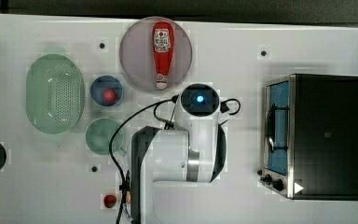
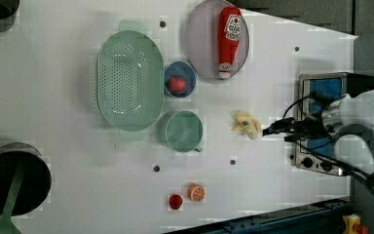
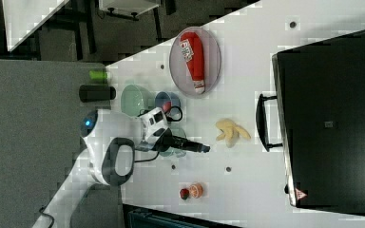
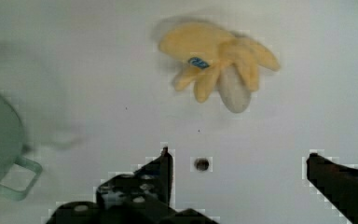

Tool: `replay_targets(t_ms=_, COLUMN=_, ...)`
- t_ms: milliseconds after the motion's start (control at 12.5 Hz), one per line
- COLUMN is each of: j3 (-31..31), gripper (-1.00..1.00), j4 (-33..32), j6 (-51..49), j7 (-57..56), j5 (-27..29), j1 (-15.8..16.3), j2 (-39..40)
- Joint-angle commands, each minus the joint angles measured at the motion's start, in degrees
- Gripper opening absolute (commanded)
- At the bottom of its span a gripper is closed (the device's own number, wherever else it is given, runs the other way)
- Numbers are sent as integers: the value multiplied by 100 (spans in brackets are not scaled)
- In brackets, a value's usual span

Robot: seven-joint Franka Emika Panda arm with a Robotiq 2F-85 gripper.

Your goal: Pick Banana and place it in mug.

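Reaching for the banana (image 4: 219,70) with fingers (image 4: 165,170) spread wide — nothing held.
It lies on the worktop (image 4: 98,93) ahead of the fingertips, the mug (image 4: 0,144) off to one side — likely the approach.

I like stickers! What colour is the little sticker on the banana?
Blue, on the pale yellow banana; the wrist view shows it best.

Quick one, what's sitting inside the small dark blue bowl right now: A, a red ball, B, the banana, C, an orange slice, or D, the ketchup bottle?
A: the left view shows a red ball inside the blue bowl, while the banana lies on the table beside the mug.
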Motion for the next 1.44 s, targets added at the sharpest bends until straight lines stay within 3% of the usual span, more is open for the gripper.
replay_targets(t_ms=80, j3=-111, gripper=100, j4=-152, j6=857, j7=-1439, j5=-50, j1=22, j2=-17)
replay_targets(t_ms=480, j3=-128, gripper=100, j4=-458, j6=2145, j7=-2783, j5=-51, j1=20, j2=833)
replay_targets(t_ms=1040, j3=-175, gripper=100, j4=-488, j6=3127, j7=-2818, j5=-52, j1=21, j2=1655)
replay_targets(t_ms=1120, j3=-183, gripper=93, j4=-495, j6=3134, j7=-2819, j5=-53, j1=20, j2=1675)
replay_targets(t_ms=1440, j3=-181, gripper=-4, j4=-460, j6=3141, j7=-2817, j5=-51, j1=21, j2=1629)
